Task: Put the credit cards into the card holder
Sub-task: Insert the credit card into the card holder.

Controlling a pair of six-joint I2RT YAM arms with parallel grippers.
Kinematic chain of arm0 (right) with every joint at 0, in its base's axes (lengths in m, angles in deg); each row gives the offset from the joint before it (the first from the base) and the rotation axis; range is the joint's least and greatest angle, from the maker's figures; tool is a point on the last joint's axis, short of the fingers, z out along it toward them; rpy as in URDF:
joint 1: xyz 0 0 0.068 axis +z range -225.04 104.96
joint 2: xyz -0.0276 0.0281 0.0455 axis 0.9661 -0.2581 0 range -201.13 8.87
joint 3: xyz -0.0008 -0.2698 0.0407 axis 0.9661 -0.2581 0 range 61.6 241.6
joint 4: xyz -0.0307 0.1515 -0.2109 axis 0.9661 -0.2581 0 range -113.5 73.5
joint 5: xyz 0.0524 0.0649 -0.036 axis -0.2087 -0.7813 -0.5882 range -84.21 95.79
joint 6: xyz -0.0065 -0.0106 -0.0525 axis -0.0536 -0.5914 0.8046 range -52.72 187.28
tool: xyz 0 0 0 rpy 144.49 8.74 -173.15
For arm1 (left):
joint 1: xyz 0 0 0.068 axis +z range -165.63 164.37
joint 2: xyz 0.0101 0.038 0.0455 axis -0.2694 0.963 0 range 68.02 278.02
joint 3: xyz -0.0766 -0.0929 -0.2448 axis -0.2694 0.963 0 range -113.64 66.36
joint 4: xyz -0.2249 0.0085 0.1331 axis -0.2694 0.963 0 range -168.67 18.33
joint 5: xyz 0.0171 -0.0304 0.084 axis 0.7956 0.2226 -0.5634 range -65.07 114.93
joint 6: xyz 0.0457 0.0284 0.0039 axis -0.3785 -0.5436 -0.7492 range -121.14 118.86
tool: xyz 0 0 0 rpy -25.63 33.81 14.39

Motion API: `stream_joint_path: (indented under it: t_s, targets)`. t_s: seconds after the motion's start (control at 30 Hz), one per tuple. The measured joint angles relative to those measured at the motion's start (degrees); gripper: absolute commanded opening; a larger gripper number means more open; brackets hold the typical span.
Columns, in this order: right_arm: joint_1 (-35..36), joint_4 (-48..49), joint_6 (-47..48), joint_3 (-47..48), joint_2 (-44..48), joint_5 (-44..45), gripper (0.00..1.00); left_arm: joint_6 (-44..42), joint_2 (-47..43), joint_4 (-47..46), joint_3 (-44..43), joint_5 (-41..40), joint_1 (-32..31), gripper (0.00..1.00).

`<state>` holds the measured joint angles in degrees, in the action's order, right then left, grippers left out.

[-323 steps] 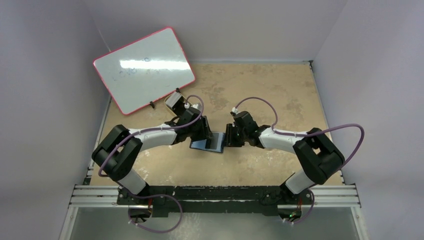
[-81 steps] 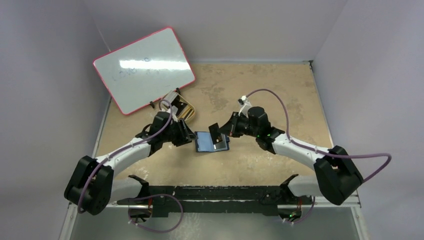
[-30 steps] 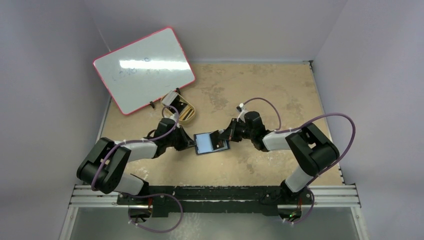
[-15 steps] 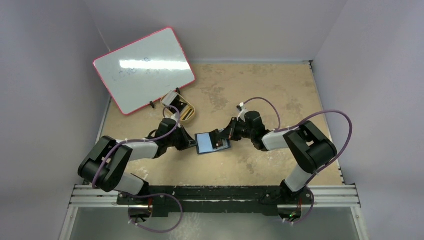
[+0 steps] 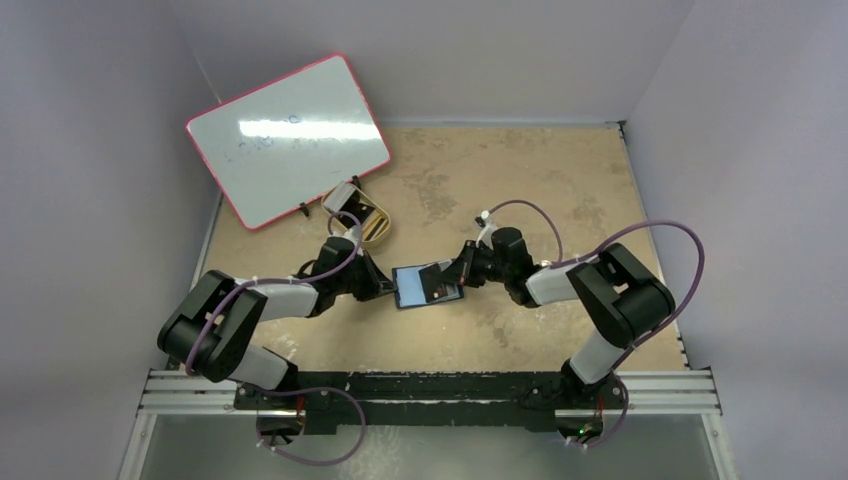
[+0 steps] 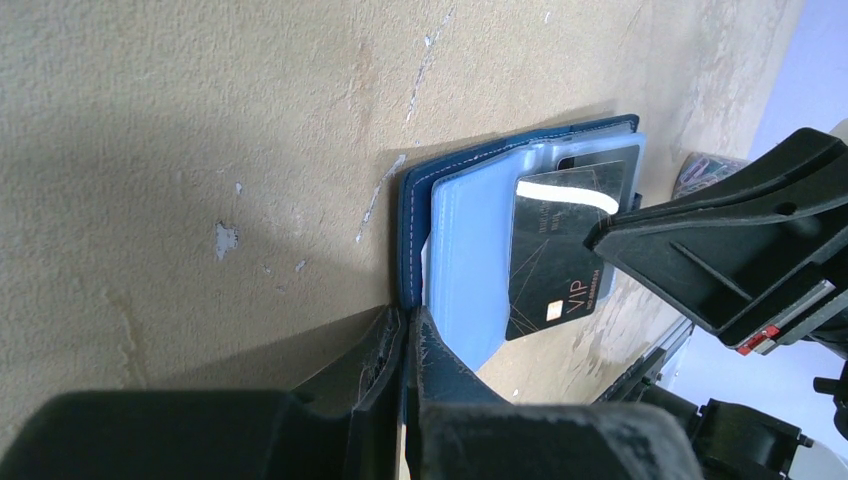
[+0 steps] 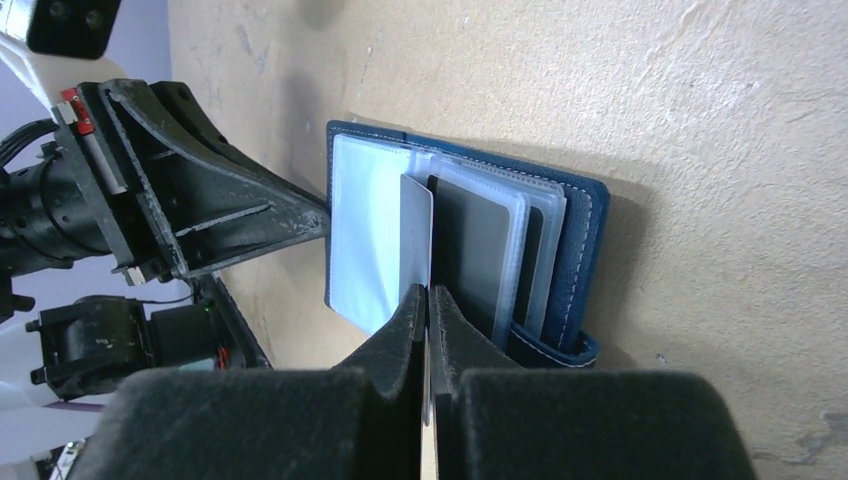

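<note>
Tan table [image 5: 560,190] fills the floor of the walled cell. A whiteboard [image 5: 290,135] leans at the upper left of the top view, with a gold tin [image 5: 372,225] just below its lower edge. Both are well apart from my work and I leave them be.

At the centre of the top view the holder [image 5: 425,287] lies open and flat, its pale blue pockets facing up. My two arms meet over it, one from each side.

My left gripper [image 6: 405,340] is closed and, as far as I can judge, pinches the holder's left edge to pin it. My right gripper [image 7: 428,300] is closed on a card [image 6: 560,260], gripping its right end. The card's free end lies over the pockets. The left wrist view shows it slightly askew to the pocket edges. In the right wrist view another dark card sits in a clear sleeve toward the right.

I judge the step to be feeding this card into a pocket. To do it well I first square the card's leading edge with the pocket mouth. Then I lower it almost flat and slide it leftward gently, so the thin plastic does not buckle. The left grip must hold firm, or the holder slides along with the push. I release only when most of the card is buried.
</note>
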<state>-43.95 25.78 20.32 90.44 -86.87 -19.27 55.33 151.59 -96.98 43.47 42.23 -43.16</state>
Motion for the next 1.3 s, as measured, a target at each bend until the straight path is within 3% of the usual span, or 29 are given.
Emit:
stream_joint_path:
  t_s: [1.3]
  targets:
    - [0.0,-1.6,-0.6,-2.1,4.1,6.2,0.0,0.0,-0.1,0.0,0.0,-1.1,-0.8,0.0]
